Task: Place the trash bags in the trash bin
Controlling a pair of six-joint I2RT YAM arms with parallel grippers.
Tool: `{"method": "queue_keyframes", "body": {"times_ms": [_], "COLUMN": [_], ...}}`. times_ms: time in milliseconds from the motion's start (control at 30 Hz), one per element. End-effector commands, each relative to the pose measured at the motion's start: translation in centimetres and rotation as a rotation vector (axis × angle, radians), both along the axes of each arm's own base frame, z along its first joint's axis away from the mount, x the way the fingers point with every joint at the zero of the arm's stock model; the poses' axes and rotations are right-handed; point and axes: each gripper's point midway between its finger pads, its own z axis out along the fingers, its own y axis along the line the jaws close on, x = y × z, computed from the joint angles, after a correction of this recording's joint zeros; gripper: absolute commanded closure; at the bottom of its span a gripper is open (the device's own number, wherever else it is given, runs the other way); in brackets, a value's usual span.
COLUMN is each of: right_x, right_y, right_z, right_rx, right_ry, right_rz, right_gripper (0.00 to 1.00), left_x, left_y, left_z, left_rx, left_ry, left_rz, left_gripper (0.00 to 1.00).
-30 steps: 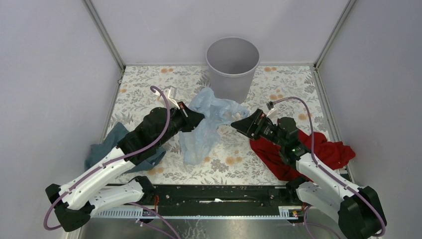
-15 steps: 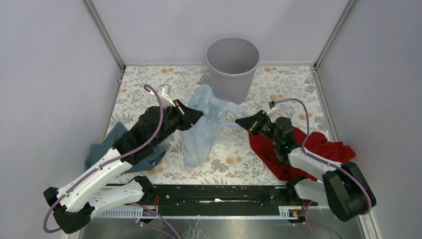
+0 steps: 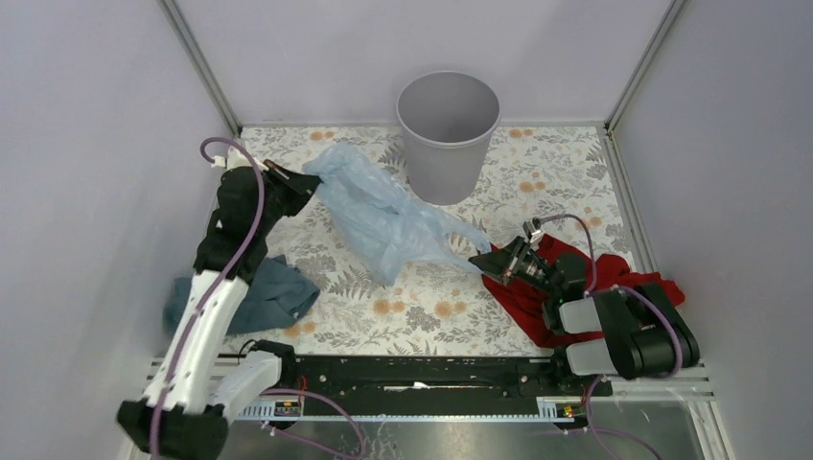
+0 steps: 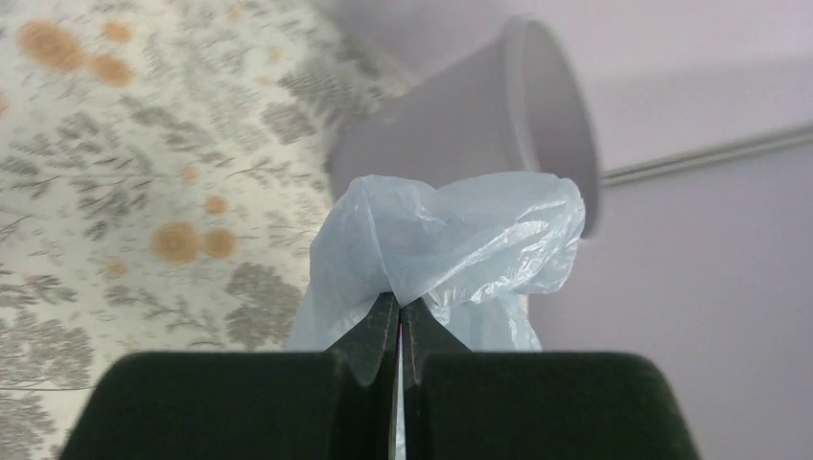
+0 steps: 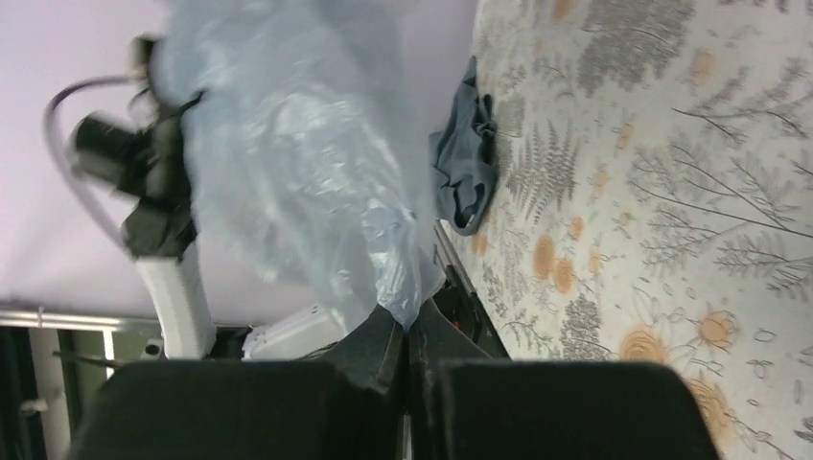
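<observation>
The pale-blue translucent trash bag [image 3: 383, 216] hangs stretched between both grippers, in front of the grey trash bin [image 3: 448, 134]. My left gripper [image 3: 309, 182] is shut on the bag's upper left end, raised near the left wall. In the left wrist view the bag [image 4: 451, 240] bunches out of the pinched jaws, with the bin [image 4: 479, 120] behind it. My right gripper [image 3: 479, 259] is shut on the bag's lower right corner, just above the red cloth. The right wrist view shows the bag [image 5: 307, 163] rising from its gripper [image 5: 405, 331] toward the left arm.
A red cloth [image 3: 546, 302] lies under the right arm at the front right. A dark teal cloth [image 3: 259, 297] lies at the front left beside the left arm. Grey walls close in both sides and the back, and the black rail [image 3: 412, 369] runs along the near edge.
The right gripper closed on the bag's corner and drew back toward the front right. The left gripper carried its end to the far left, stretching the bag out.
</observation>
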Motion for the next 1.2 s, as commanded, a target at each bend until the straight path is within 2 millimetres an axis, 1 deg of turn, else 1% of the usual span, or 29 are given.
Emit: {"method": "queue_keyframes", "body": {"times_ms": [0,67,100,200,233,267,300,333,367,400,433,467,500,567,600,633,667,700,767,800,867,933,967,1067,1167], "right_x": [-1.8,-2.1,-1.9,-1.7,-1.3,-1.3,-1.3,-1.1,-0.9,-0.2,0.3,0.9,1.3,2.1,2.5,2.9,3.3,3.9,4.5,4.7,4.9,4.9,4.7,3.3,2.0], "right_y": [-0.1,-0.3,-0.4,-1.4,-1.8,-1.9,-2.0,-2.0,-2.0,-2.2,-2.4,-2.5,-2.4,-2.0,-1.9,-2.0,-2.2,-2.5,-2.7,-2.4,-1.1,1.3,2.7,8.1,13.0], "right_z": [2.7,2.7,2.3,4.4,6.0,6.8,7.6,7.8,7.8,7.6,7.5,7.7,8.4,11.0,12.5,14.1,15.1,17.2,20.2,21.7,23.3,22.9,22.3,19.8,16.7], "right_rx": [-0.031,-0.087,-0.128,-0.265,-0.298,-0.315,-0.327,-0.342,-0.368,-0.411,-0.450,-0.480,-0.489,-0.491,-0.502,-0.522,-0.556,-0.580,-0.610,-0.604,-0.562,-0.504,-0.491,-0.490,-0.477], "right_ry": [-0.175,-0.170,-0.155,-0.231,-0.277,-0.304,-0.326,-0.343,-0.353,-0.359,-0.361,-0.377,-0.397,-0.463,-0.500,-0.534,-0.545,-0.585,-0.634,-0.661,-0.696,-0.692,-0.687,-0.709,-0.697], "right_rz": [0.077,0.067,0.066,0.002,-0.034,-0.043,-0.043,-0.037,-0.030,-0.040,-0.051,-0.053,-0.053,-0.065,-0.076,-0.091,-0.103,-0.128,-0.142,-0.135,-0.077,0.003,0.040,0.145,0.237], "right_gripper": [1.00,1.00,1.00,1.00,1.00,1.00,1.00,1.00,1.00,1.00,1.00,1.00,1.00,1.00,1.00,1.00,1.00,1.00,0.99,0.98,0.97,0.96,0.96,0.94,0.93], "left_x": [2.1,1.7,1.4,0.2,-0.3,-0.7,-1.1,-1.6,-2.0,-2.4,-2.9,-3.2,-3.7,-4.3,-4.5,-4.6,-4.8,-4.9,-5.2,-5.4,-5.8,-6.4,-6.7,-7.6,-7.5], "left_y": [-0.3,-1.4,-1.9,-3.4,-3.9,-4.3,-4.6,-4.9,-5.0,-5.0,-5.0,-5.0,-4.9,-4.3,-4.0,-3.8,-3.7,-3.7,-4.1,-4.4,-5.0,-5.6,-5.9,-6.4,-5.8], "left_z": [-6.0,-6.4,-6.6,-7.8,-8.3,-8.8,-9.5,-10.1,-10.6,-11.0,-11.4,-11.6,-11.8,-11.5,-11.0,-10.3,-9.6,-8.7,-6.8,-6.0,-4.8,-4.0,-3.9,-3.4,-4.2], "left_rx": [-0.156,-0.213,-0.225,-0.235,-0.224,-0.205,-0.182,-0.153,-0.122,-0.092,-0.067,-0.046,-0.028,0.011,0.035,0.056,0.072,0.081,0.078,0.067,0.045,0.014,-0.005,-0.025,0.023], "left_ry": [0.108,0.084,0.070,0.070,0.074,0.083,0.104,0.117,0.125,0.131,0.137,0.138,0.147,0.150,0.143,0.133,0.121,0.107,0.069,0.051,0.020,-0.011,-0.026,-0.071,-0.066], "left_rz": [-0.219,-0.305,-0.340,-0.436,-0.467,-0.492,-0.508,-0.522,-0.530,-0.526,-0.522,-0.519,-0.516,-0.503,-0.496,-0.493,-0.497,-0.504,-0.537,-0.559,-0.597,-0.636,-0.660,-0.710,-0.674], "left_gripper": [1.00,1.00,1.00,1.00,1.00,0.98,0.90,0.81,0.69,0.53,0.42,0.32,0.24,0.14,0.12,0.10,0.08,0.05,0.01,0.01,0.01,0.01,0.01,0.01,0.01]}}
